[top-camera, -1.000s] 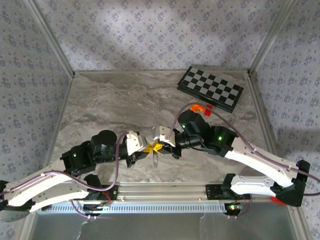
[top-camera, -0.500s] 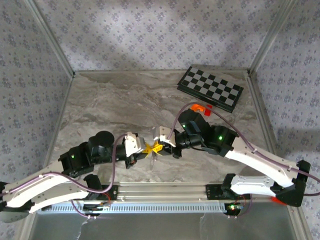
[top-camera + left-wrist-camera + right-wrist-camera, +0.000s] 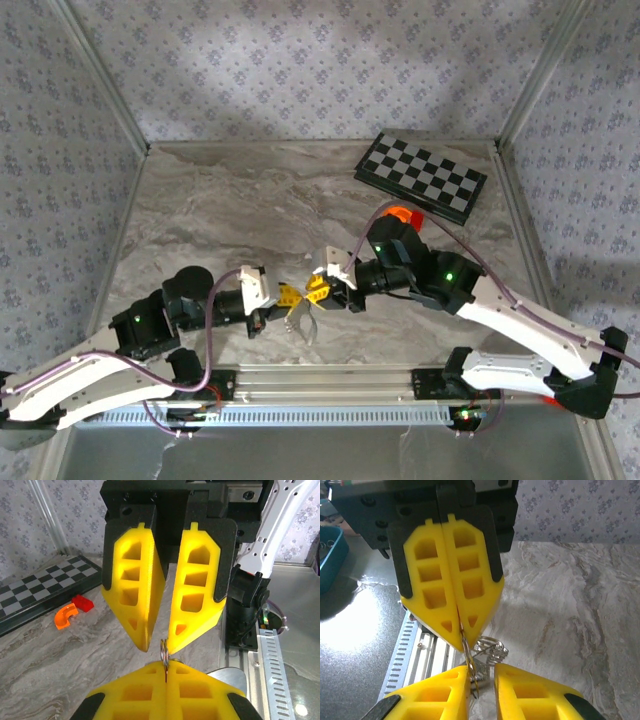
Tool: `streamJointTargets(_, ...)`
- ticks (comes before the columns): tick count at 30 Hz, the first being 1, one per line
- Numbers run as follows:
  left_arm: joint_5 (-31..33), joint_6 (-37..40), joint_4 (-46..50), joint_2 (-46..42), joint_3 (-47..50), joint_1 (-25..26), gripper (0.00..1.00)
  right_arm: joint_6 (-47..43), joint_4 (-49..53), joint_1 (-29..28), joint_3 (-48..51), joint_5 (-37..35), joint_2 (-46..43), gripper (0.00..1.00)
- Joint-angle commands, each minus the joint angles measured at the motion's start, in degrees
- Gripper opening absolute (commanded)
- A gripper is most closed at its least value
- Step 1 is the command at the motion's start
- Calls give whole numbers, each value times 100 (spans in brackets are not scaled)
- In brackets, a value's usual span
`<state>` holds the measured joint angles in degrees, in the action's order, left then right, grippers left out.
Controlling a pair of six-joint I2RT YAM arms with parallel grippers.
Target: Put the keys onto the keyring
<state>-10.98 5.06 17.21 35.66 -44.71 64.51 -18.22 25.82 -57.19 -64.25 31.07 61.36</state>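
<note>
On my top camera the 2 grippers meet tip to tip near the table's middle, well ahead of the arm bases. My left gripper is clamped fully together. The thin metal keyring stands edge-on out of the seam between its yellow fingers.

My right gripper faces it with its jaws a little apart (a narrow gap, nowhere near wide). The ring's free end sits in that gap, close against 1 finger, and I cannot tell whether it touches. The right gripper has hold of nothing.

The keys hang from the ring as a silver bunch, at 6 o'clock from the meeting fingertips, well above the marble table.

Off at 1 o'clock lies a chessboard. An orange curved piece and a small red block sit just beside it, well apart from the grippers.
</note>
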Motion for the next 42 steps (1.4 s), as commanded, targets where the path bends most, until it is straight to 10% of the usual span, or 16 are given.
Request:
streamJointTargets(1,-150,-49,-341,-35,-32,18,0,160,-201,46,62,287,-98,23)
streamJointTargets(14,20,-110,-447,-56,86,18,0,169,-186,103,74,371,-38,0)
streamJointTargets(21,826,-23,157,334,-117,18,15,-57,475,-6,-300,-183,227,0)
streamJointTargets(37,274,-68,-128,82,-21,18,0,-337,948,-223,-653,-249,415,1)
streamJointTargets(42,57,-143,-384,-141,84,18,0,11,408,-118,-308,-77,182,21)
